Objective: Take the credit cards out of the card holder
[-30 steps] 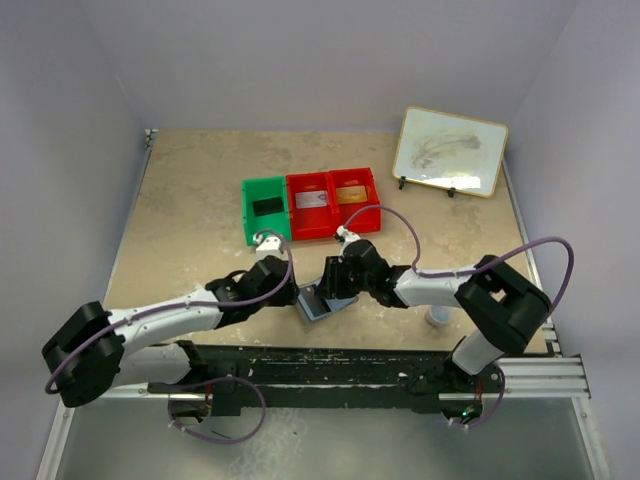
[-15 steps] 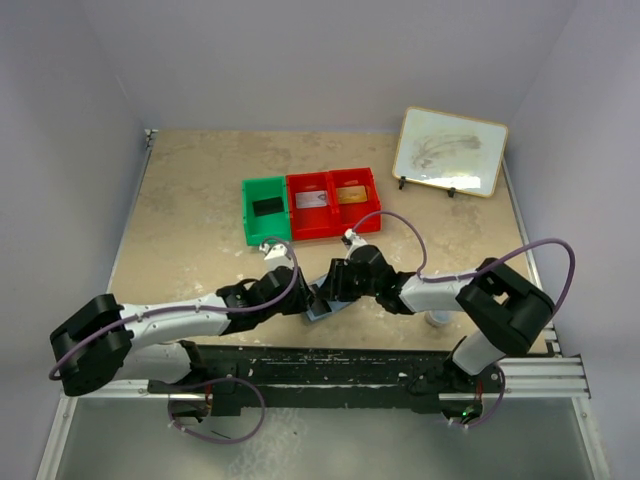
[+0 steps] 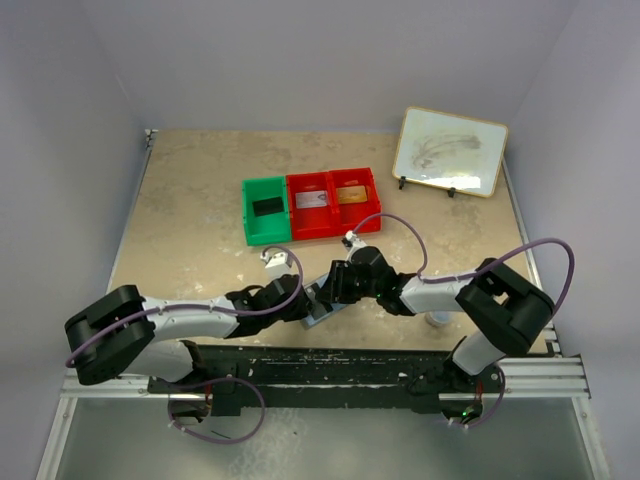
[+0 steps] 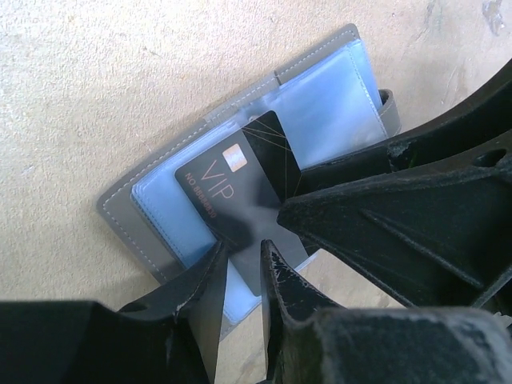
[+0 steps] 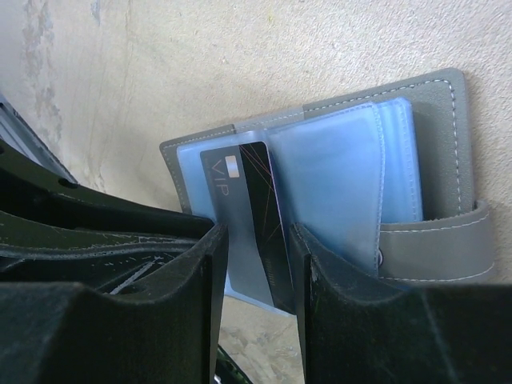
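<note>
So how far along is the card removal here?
Done: cards sit in the green bin and two red bins. In hand: black VIP card sticks out of the open card holder, left gripper poised at its edge. Left: pulling it free, binning it.

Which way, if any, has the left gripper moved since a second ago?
Yes. The left gripper has moved away from the green bin, down the top view.

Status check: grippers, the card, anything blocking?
Left gripper jaws narrow, astride black VIP card edge, not clamped. Right gripper about a third open, straddling same card. Card holder lies open on table, card skewed across its blue sleeves. Nothing else in the way.
</note>
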